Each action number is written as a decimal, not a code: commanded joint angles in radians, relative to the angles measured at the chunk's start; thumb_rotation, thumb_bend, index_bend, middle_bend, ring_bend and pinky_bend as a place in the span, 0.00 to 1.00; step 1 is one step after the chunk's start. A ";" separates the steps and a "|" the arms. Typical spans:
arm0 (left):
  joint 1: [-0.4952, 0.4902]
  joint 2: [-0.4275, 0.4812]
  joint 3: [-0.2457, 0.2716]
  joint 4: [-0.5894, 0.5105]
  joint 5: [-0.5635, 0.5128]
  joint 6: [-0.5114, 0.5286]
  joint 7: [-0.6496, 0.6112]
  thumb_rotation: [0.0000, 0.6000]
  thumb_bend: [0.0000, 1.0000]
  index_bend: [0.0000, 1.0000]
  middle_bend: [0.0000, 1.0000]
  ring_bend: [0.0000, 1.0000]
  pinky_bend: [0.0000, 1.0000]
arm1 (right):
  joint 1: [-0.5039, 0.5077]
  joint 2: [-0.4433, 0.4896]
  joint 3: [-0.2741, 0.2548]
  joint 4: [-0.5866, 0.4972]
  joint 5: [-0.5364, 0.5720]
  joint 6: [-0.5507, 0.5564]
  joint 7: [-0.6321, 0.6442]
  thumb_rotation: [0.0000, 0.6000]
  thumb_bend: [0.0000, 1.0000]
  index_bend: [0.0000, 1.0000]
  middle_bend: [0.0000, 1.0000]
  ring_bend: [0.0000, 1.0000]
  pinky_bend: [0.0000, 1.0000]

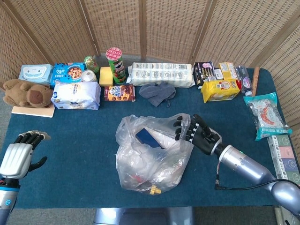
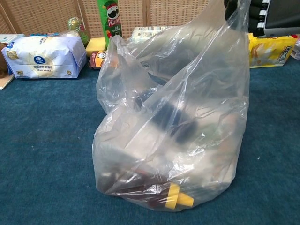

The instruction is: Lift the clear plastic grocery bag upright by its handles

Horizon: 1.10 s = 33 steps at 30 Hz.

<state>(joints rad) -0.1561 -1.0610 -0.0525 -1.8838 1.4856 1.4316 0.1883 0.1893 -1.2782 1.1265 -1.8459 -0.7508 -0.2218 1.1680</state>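
The clear plastic bag [image 1: 150,154] stands in the middle of the blue table, stretched up toward its right handle. Inside it I see a dark blue item [image 1: 149,137] and a yellow cap [image 2: 177,197] at the bottom. My right hand [image 1: 197,133] is at the bag's upper right with the handle hooked over its fingers; in the chest view the right hand [image 2: 262,16] sits at the top edge, partly cut off, with the bag [image 2: 173,117] hanging taut below it. The other handle sags on the left side. My left hand [image 1: 18,157] hovers far left near the table's front edge, holding nothing.
Along the back stand a Pringles can [image 1: 116,64], a long tissue pack [image 1: 161,74], a grey cloth [image 1: 158,92], a cookie box [image 1: 119,93], a white-blue bag [image 1: 75,95] and yellow packs [image 1: 219,89]. A plush toy [image 1: 26,93] lies far left.
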 commanded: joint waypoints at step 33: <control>-0.066 0.001 -0.027 -0.027 0.046 -0.040 0.023 1.00 0.20 0.32 0.30 0.21 0.22 | -0.144 -0.033 0.163 0.001 0.334 -0.198 -0.416 0.44 0.12 0.46 0.51 0.51 0.39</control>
<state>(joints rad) -0.2192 -1.0622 -0.0771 -1.9100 1.5287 1.3925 0.2114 0.0547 -1.2808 1.2766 -1.8648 -0.4028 -0.3693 0.8238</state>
